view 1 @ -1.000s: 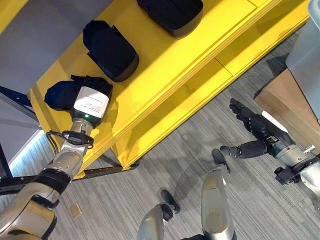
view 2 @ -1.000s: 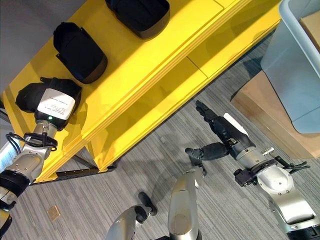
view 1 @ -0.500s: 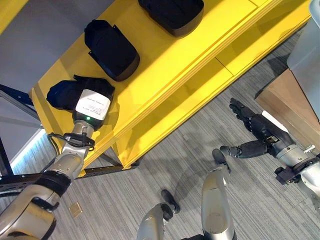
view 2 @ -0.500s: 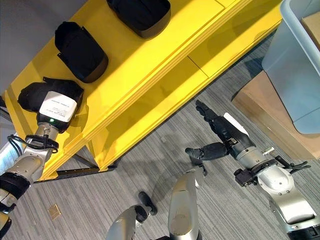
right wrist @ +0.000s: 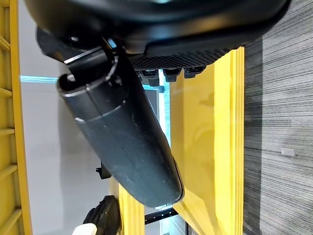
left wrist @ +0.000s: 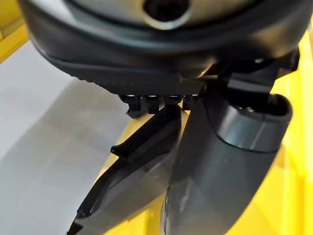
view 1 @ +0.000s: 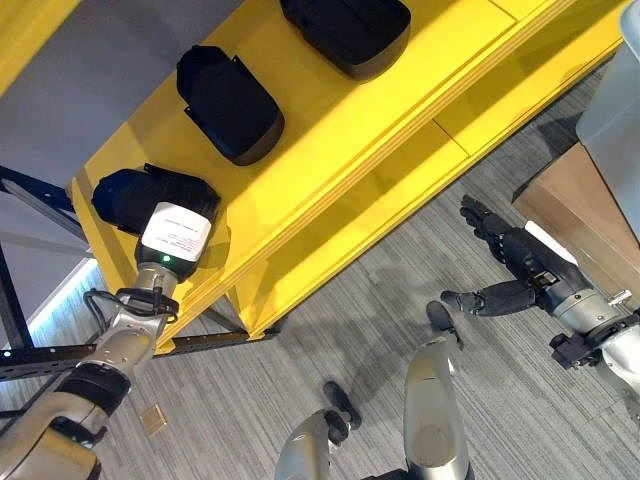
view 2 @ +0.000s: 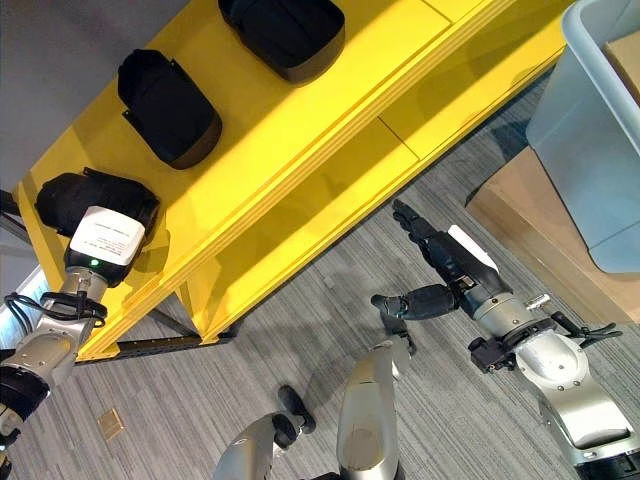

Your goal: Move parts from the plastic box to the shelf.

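Observation:
Three black parts lie in a row on the yellow shelf [view 1: 350,130]. The nearest part [view 1: 125,195] is at the shelf's left end. My left hand [view 1: 175,232], with a white label on its back, sits just in front of that part. Its fingers are relaxed and reach to the part's near edge. The left wrist view has the thumb [left wrist: 220,171] straight beside the black part [left wrist: 132,176]. The middle part [view 1: 232,103] and the far part [view 1: 345,30] lie free. My right hand [view 2: 450,262] hangs open over the carpet, holding nothing. The pale plastic box [view 2: 590,140] stands at the right.
The plastic box rests on a brown wooden stand [view 2: 525,225], and something of cardboard [view 2: 625,45] shows inside it. A lower yellow shelf board [view 1: 400,190] juts out below the upper one. Grey carpet [view 1: 250,400] lies between the shelf and the stand.
My left hand has drawn back from the nearest part toward the shelf's front edge, and the part stays on the shelf. The view has shifted slightly. The right hand has not moved.

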Controlling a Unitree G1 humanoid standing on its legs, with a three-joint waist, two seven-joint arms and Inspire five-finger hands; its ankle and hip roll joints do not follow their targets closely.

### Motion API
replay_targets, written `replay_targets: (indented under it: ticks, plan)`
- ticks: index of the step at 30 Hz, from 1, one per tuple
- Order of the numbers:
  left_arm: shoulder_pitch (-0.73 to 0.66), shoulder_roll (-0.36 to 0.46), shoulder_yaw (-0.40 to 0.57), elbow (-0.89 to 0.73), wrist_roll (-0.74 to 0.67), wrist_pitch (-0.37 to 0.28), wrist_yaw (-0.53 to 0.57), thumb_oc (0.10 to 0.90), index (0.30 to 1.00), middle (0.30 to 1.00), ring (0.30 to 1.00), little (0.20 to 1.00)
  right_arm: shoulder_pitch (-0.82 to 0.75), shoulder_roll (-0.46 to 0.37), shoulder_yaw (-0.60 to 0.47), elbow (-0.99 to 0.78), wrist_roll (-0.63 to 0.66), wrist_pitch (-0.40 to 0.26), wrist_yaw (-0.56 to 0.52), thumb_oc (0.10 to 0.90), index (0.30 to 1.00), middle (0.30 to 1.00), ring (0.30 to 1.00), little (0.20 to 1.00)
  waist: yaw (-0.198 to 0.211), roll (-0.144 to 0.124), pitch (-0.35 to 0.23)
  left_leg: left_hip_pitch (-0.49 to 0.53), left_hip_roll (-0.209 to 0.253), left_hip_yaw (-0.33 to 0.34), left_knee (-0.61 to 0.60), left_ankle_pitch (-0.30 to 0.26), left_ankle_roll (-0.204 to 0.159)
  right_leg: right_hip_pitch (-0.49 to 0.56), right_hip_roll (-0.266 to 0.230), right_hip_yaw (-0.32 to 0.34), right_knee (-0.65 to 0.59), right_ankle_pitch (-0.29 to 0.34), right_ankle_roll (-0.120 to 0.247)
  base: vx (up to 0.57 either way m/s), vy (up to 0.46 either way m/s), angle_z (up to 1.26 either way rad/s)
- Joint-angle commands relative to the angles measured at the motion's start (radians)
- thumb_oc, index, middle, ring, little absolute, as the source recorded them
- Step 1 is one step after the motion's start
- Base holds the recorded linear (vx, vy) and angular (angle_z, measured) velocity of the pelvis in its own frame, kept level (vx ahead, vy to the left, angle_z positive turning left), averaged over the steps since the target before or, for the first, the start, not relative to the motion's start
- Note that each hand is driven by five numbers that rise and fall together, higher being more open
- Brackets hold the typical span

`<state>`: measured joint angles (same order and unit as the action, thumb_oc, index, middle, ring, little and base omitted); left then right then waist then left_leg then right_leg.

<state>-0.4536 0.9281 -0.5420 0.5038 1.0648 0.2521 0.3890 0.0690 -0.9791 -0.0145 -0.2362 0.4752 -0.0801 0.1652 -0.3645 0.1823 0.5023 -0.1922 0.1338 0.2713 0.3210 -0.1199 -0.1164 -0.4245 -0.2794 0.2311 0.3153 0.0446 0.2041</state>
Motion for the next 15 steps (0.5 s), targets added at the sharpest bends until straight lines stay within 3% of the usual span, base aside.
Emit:
replay_targets:
  ticks: [1,4,7,9,11,15]
  plan:
    - [0.054,0.123,0.142,0.048,-0.08,0.083,0.086,0.9,1.0,1.0,1.0,1.0,-0.08,-0.001,-0.08,-0.106,0.044,-0.091,-0.001,0.9,1.0,1.0,1.0,1.0,0.01,-0.009,-0.055,-0.044,-0.108,0.02,-0.017,-0.03,0.127,0.046,0.074,-0.152,0.094,-0.199,-0.133,0.0,0.0,0.0]
    - [0.049,0.121,0.149,0.044,-0.113,0.102,0.108,0.9,1.0,1.0,1.0,1.0,-0.076,0.001,-0.081,-0.109,0.045,-0.089,-0.002,0.9,1.0,1.0,1.0,1.0,0.01,-0.011,-0.058,-0.041,-0.107,0.019,-0.019,-0.03,0.127,0.048,0.074,-0.152,0.094,-0.2,-0.133,0.0,0.0,0.0]
    - [0.018,0.109,0.18,0.054,-0.246,0.127,0.178,0.9,1.0,1.0,1.0,1.0,-0.076,0.009,-0.073,-0.106,0.035,-0.089,-0.004,0.9,1.0,1.0,1.0,1.0,0.009,-0.013,-0.063,-0.037,-0.107,0.02,-0.02,-0.028,0.126,0.048,0.074,-0.15,0.099,-0.204,-0.135,0.0,0.0,0.0]
    - [-0.054,0.078,0.231,0.09,-0.435,0.075,0.277,0.9,1.0,1.0,1.0,1.0,-0.07,0.024,-0.065,-0.101,0.016,-0.093,0.003,0.9,1.0,1.0,1.0,1.0,0.0,-0.016,-0.072,-0.03,-0.108,0.024,-0.025,-0.027,0.127,0.045,0.076,-0.141,0.104,-0.207,-0.136,0.0,0.0,0.0]
    - [-0.082,0.064,0.258,0.105,-0.527,0.028,0.316,0.9,1.0,1.0,1.0,1.0,-0.065,0.029,-0.063,-0.101,0.008,-0.097,0.006,0.9,1.0,1.0,1.0,1.0,-0.004,-0.019,-0.075,-0.029,-0.108,0.027,-0.026,-0.026,0.128,0.042,0.079,-0.135,0.107,-0.208,-0.136,0.0,0.0,0.0]
    - [-0.162,0.031,0.306,0.136,-0.602,-0.018,0.35,0.9,1.0,1.0,1.0,1.0,-0.052,0.036,-0.063,-0.103,-0.003,-0.1,0.024,0.9,1.0,1.0,1.0,1.0,-0.021,-0.022,-0.085,-0.017,-0.107,0.035,-0.034,-0.027,0.13,0.038,0.083,-0.122,0.116,-0.213,-0.137,0.03,0.033,0.01]
